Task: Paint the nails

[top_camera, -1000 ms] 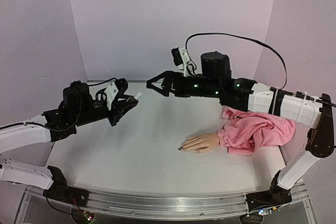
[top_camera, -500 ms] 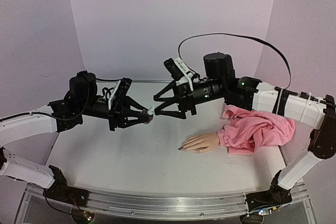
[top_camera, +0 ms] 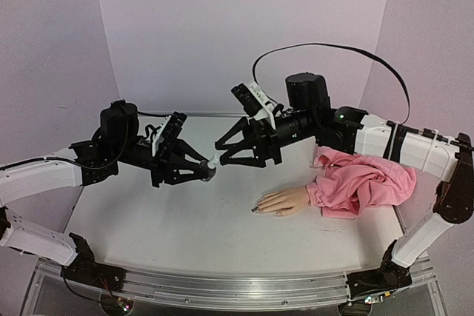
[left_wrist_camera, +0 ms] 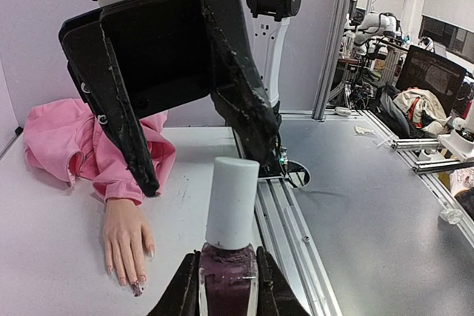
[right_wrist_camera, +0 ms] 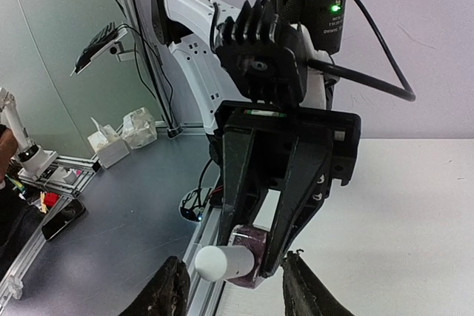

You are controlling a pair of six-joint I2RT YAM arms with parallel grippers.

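Observation:
My left gripper (top_camera: 206,171) is shut on a small bottle of dark purple polish (left_wrist_camera: 229,271), held above the table with its white cap (left_wrist_camera: 232,201) pointing at the right arm. My right gripper (top_camera: 219,153) faces it, jaws open on either side of the cap (right_wrist_camera: 220,263) with a gap on each side. The flesh-coloured mannequin hand (top_camera: 285,200) lies palm down at the table's right, its pink sleeve (top_camera: 363,183) bunched behind it. Its nails (left_wrist_camera: 137,285) show in the left wrist view; one fingertip is smeared dark, the others look pale.
Purple walls enclose the white table (top_camera: 148,227) on three sides. A metal rail (top_camera: 237,290) runs along the near edge. The right arm's black cable (top_camera: 333,51) arcs above it.
The two grippers have come together over mid-table. The right gripper has turned toward the bottle and its jaws have narrowed around the cap. The left grip on the bottle is unchanged.

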